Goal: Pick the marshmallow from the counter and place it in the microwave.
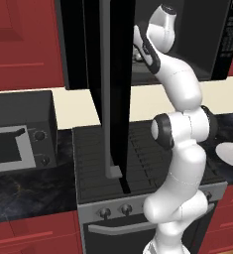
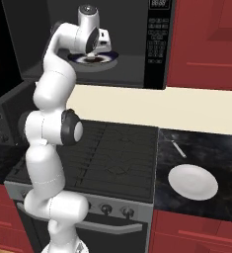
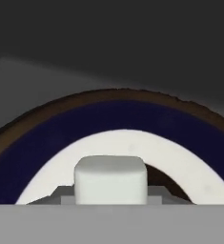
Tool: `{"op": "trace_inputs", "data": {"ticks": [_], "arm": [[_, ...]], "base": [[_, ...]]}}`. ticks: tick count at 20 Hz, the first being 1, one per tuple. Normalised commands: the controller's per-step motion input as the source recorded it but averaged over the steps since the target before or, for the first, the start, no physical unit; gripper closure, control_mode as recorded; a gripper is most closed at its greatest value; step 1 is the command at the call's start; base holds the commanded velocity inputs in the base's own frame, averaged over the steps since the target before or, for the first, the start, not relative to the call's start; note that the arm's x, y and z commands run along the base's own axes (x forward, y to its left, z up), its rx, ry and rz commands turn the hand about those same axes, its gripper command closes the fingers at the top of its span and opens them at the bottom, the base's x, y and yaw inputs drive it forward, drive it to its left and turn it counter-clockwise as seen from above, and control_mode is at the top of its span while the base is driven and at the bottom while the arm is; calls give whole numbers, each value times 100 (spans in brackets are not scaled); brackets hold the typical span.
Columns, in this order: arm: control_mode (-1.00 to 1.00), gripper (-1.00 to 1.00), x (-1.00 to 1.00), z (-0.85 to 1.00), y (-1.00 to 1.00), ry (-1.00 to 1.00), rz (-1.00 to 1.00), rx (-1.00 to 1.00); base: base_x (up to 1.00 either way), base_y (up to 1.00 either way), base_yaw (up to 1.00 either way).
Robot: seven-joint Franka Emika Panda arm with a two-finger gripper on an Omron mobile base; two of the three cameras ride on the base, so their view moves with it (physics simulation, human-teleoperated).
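Observation:
The microwave (image 2: 157, 44) stands open, and my arm reaches into its dark grey cavity. My gripper (image 2: 94, 53) hangs just above the blue-rimmed plate (image 2: 110, 58) inside. In the hand view the marshmallow (image 3: 111, 178), a small whitish block, sits between my fingertips, with the gripper (image 3: 111, 199) shut on it. Below it lies the plate (image 3: 113, 114) with its blue band and white ring; the plate's dark brown centre shows beside the marshmallow. From the left base view my gripper (image 1: 138, 52) is partly hidden behind the tall black door (image 1: 110, 89). The dark counter (image 2: 206, 148) lies to the right of the stove.
The open microwave door juts out over the black ridged stove (image 2: 112, 153). A plain white plate (image 2: 192, 182) and a small utensil (image 2: 178, 148) lie on the counter at right. A grey two-knob oven (image 1: 14, 144) stands on the counter at left.

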Motion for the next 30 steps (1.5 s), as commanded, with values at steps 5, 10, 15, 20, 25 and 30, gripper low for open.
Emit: {"op": "trace_inputs", "data": {"ticks": [5, 10, 15, 20, 25, 30], "arm": [[-100, -100, -27, -10, 0, -4, 0, 0], [-100, -100, -24, -2, -1, -12, 0, 0], [-100, -100, -57, 0, -8, -15, -4, 0], [-100, -100, -100, -2, -13, -15, -16, 1], [-100, -100, -100, 0, -3, -7, -22, 9], [-100, -100, -100, 0, 0, -6, -20, 11]], "base": [[0, 0, 0], [0, 0, 0], [0, 0, 0], [0, 0, 0], [0, 0, 0], [0, 0, 0]]}}
